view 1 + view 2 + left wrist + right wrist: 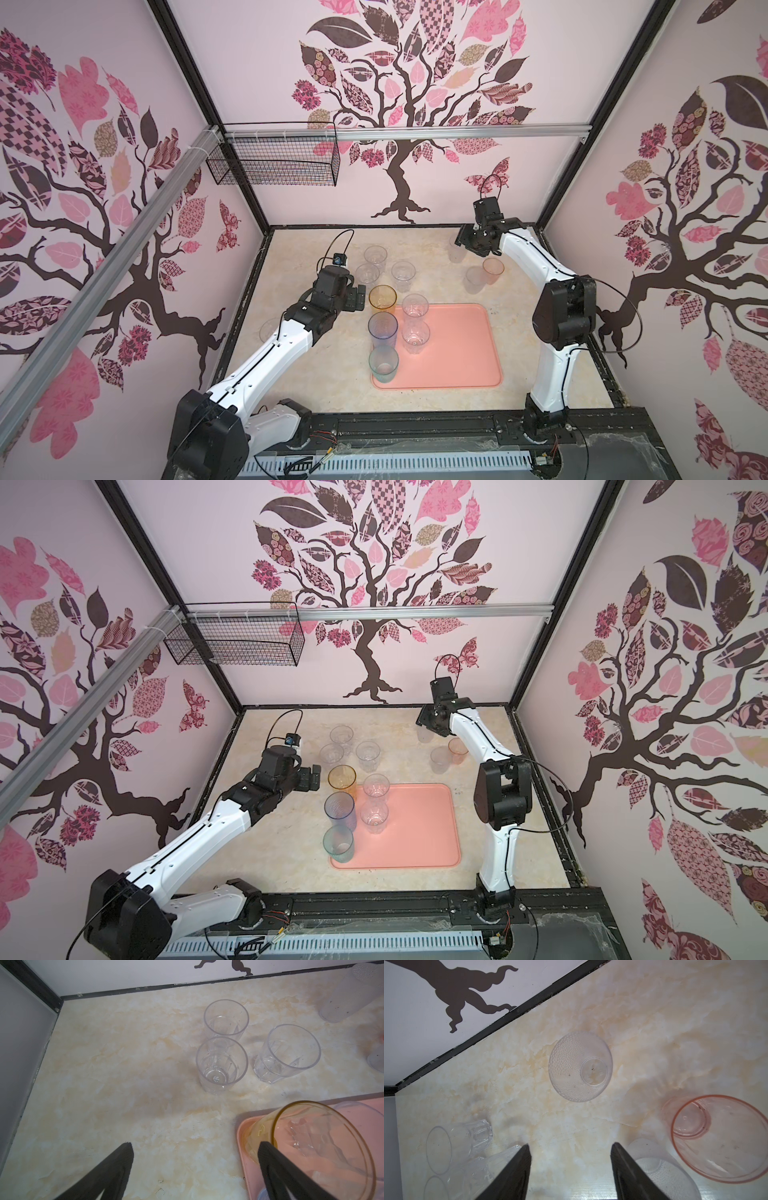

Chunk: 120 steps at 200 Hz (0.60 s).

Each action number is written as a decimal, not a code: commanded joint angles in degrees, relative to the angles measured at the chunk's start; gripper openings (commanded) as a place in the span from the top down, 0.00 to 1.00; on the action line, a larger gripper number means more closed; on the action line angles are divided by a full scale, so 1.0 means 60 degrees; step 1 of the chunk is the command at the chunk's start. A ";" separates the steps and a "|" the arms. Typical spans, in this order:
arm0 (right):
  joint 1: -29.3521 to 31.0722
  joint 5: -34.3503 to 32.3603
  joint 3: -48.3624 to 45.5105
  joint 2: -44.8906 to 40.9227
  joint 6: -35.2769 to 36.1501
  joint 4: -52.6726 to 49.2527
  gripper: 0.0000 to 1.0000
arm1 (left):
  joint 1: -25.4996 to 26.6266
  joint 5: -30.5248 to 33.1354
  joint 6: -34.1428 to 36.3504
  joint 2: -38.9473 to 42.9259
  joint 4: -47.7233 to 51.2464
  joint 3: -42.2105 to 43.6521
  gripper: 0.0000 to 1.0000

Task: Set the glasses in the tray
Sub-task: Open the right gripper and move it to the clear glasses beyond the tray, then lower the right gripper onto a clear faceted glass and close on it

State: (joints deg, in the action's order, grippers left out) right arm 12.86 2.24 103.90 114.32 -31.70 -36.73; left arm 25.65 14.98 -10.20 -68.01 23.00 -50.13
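Materials and finish
The salmon-pink plastic tray point(457, 340) smooth, matt; frosted tumbler point(571, 1068) dimpled all over; clear faceted tumbler point(222, 1066) glossy; cream marble-look tabletop point(124, 1064) smooth.

The left arm point(270, 353) and the right arm point(548, 374) are each built of smooth white shells with a thin dark seam along them, joined by bulky, rounded black housings. A small white mark point(304, 308) sits on the left arm's black forearm. Thin black cables point(639, 322) loop out from the joints. The left wrist camera point(340, 260) has a blue face, while the right wrist camera point(487, 206) is a plain black box. The left hand point(195, 1145) and the right hand point(571, 1145) carry flat, matte-black fingers point(512, 1172) that taper to blunt tips.
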 commanded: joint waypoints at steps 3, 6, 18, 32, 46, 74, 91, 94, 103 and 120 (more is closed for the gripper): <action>0.0588 0.0324 0.0570 0.0583 0.0083 -0.0254 0.36 | 0.0000 -0.0181 -0.0128 -0.0235 -0.0033 0.0042 0.02; 0.0660 0.0347 0.0583 0.0607 0.0096 -0.0276 0.36 | -0.0009 -0.0171 -0.0131 -0.0248 -0.0030 0.0035 0.02; 0.0956 0.0352 0.0571 0.0718 0.0189 -0.0319 0.37 | -0.0034 -0.0185 -0.0146 -0.0256 0.0012 0.0020 0.02; 0.1275 0.0407 0.0550 0.0815 0.0288 -0.0360 0.39 | -0.0045 -0.0183 -0.0154 -0.0265 0.0017 0.0020 0.02; 0.1540 0.0429 0.0584 0.0931 0.0362 -0.0450 0.43 | -0.0045 -0.0183 -0.0157 -0.0262 0.0014 0.0034 0.02; 0.1969 0.0567 0.0664 0.1191 0.0528 -0.0567 0.50 | -0.0050 -0.0211 -0.0190 -0.0274 -0.0021 0.0030 0.02; 0.2178 0.0558 0.0777 0.1390 0.0594 -0.0669 0.51 | -0.0041 -0.0212 -0.0198 -0.0295 -0.0024 0.0030 0.02; 0.2209 0.0585 0.0775 0.1426 0.0607 -0.0663 0.52 | -0.0041 -0.0214 -0.0199 -0.0270 -0.0025 0.0034 0.02; 0.2288 0.0631 0.0903 0.1554 0.0647 -0.0749 0.52 | -0.0049 -0.0212 -0.0205 -0.0267 -0.0029 0.0046 0.02; 0.2407 0.0644 0.1170 0.1800 0.0703 -0.0914 0.52 | -0.0041 -0.0212 -0.0205 -0.0281 -0.0022 0.0044 0.02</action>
State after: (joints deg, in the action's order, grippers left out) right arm 26.57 5.82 107.22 121.36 -28.77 -39.35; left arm 25.58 14.04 -10.79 -69.78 23.22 -50.13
